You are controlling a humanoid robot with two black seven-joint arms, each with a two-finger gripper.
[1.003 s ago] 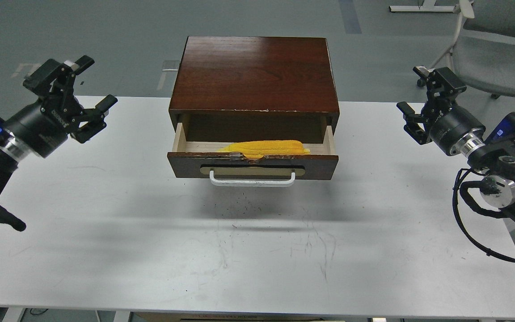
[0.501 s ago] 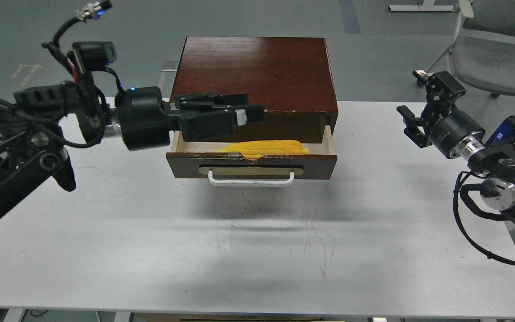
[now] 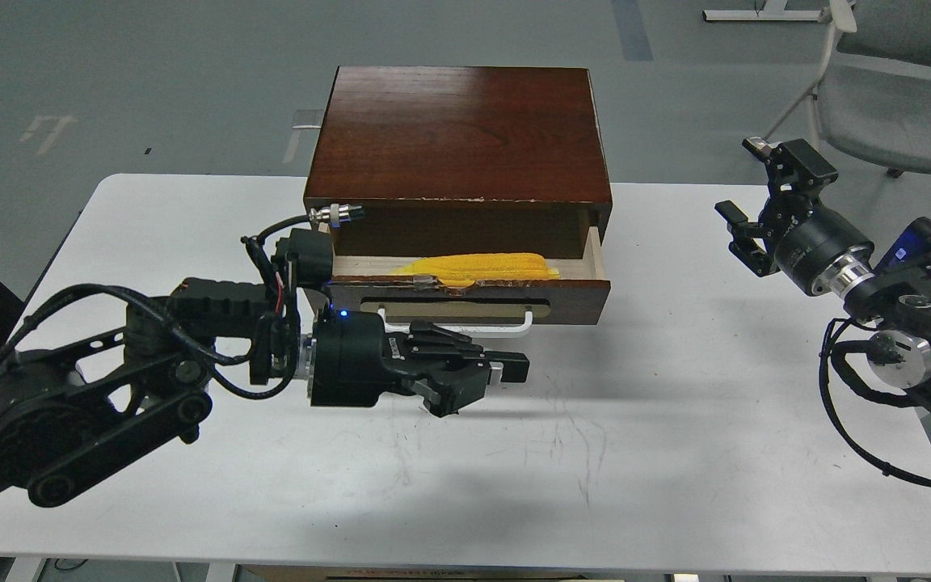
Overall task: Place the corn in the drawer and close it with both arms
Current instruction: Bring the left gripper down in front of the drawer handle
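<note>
Corn (image 3: 478, 265) lies inside the half-open drawer (image 3: 465, 291), so only closing is left. My left fingers (image 3: 486, 368) are pressed together, holding nothing; whether the gripper touches the white handle (image 3: 514, 327) is unclear. My right fingers (image 3: 744, 222) are spread and empty, well off to the side above the tabletop (image 3: 595, 485).

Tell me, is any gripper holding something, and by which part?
Nothing is held. The left gripper is empty before the drawer; the right gripper is open, empty.

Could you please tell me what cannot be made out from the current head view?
- Lower side of the corn: hidden behind the drawer front.
- Left part of the handle: covered by the left gripper, so contact is unclear.
- Left gripper's fingers: seen side-on, gap unreadable.
- Chair: cut off by the right edge.
</note>
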